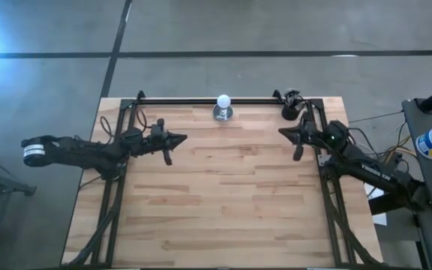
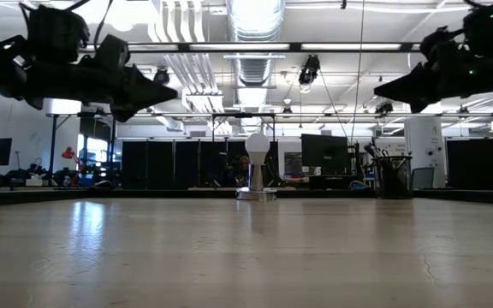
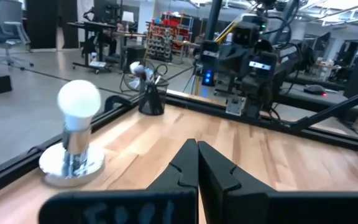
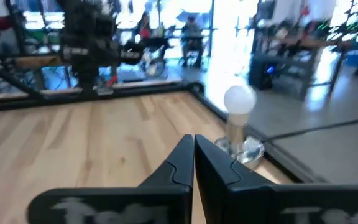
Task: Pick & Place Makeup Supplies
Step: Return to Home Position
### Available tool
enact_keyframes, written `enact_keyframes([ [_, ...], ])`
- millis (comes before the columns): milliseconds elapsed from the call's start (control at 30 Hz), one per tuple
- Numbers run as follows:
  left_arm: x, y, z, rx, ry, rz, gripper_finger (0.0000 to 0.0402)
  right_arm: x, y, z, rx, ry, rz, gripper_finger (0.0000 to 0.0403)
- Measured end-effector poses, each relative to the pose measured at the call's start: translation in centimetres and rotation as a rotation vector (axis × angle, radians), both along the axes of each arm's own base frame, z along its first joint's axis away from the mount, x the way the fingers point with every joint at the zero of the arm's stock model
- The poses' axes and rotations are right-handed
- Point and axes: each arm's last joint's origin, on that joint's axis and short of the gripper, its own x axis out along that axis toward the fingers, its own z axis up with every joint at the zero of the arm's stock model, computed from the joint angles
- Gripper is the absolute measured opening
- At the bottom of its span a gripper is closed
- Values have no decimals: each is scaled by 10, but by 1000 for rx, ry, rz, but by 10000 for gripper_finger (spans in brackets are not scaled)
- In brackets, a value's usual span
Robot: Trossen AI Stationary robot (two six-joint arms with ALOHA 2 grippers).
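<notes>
Several makeup supplies (image 3: 143,70) stand upright in a small black cup (image 3: 152,98) at the table's far right corner (image 1: 289,111); their slim handles and a bristle head stick out above its rim. In the low view the cup (image 2: 394,177) shows at the right. My left gripper (image 1: 182,138) hangs shut and empty over the table's left part, pointing level toward the right (image 3: 197,146). My right gripper (image 1: 282,132) hangs shut and empty just near of the cup, pointing level toward the left (image 4: 194,140). Both are well above the wood (image 2: 174,90) (image 2: 377,88).
A white ball on a silver base (image 1: 223,106) stands at the middle of the far edge. Black frame rails (image 1: 201,100) run along the table's far, left and right edges. Bare wood (image 1: 223,195) spreads between and in front of the arms.
</notes>
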Motion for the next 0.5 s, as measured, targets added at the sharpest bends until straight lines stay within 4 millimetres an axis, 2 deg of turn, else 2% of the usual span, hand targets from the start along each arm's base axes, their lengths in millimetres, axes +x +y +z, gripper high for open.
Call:
enact_keyframes([
  [333,-33,-10,-17,-31,-43,31,0,-19,15,-4,-66,-70,-3,8],
  [500,-39,-11,-22,-65,24,48,0,-27,22,0,-69,-62,-3,8],
])
